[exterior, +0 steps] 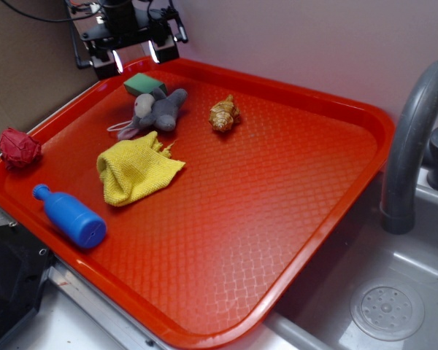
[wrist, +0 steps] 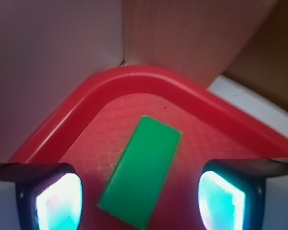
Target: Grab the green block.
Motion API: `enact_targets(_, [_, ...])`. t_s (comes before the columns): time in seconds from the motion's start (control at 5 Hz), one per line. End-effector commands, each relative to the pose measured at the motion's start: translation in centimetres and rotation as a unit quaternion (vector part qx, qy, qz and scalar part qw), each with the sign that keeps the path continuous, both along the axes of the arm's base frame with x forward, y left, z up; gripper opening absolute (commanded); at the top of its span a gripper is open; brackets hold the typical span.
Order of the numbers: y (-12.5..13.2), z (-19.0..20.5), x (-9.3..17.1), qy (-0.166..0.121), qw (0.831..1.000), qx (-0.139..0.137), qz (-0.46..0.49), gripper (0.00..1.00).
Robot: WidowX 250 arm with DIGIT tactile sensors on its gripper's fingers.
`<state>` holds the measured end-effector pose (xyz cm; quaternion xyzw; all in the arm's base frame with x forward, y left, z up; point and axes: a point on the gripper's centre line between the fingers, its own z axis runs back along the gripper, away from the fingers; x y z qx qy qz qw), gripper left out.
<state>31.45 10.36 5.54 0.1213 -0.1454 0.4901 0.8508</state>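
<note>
The green block (exterior: 142, 84) lies flat on the red tray (exterior: 277, 204) near its far left corner, just behind the grey plush mouse (exterior: 155, 111). My gripper (exterior: 135, 57) hovers above and slightly behind the block, open and empty. In the wrist view the green block (wrist: 141, 170) lies slanted on the tray between my two lit fingertips (wrist: 57, 201), with a gap on each side. My gripper (wrist: 140, 201) touches nothing.
A yellow cloth (exterior: 135, 169), a blue bottle (exterior: 71, 215), a tan seashell and a red crumpled ball (exterior: 19, 148) on the tray rim. The wall stands close behind the tray corner (wrist: 129, 72). A grey faucet (exterior: 412, 138) and sink drain (exterior: 387, 311) are at right.
</note>
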Motion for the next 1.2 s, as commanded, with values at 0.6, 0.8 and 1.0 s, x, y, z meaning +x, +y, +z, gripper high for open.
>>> enact_targets(0.6, [-0.2, -1.1, -1.3, 0.003, 0.988, -0.09, -0.122, 0.0])
enact_targets(0.8, [-2.0, 2.2, -1.4, 0.041, 0.974, -0.023, -0.22, 0.0])
enact_targets(1.0, [-4.6, 5.5, -1.2, 0.075, 0.948, 0.02, -0.308, 0.0])
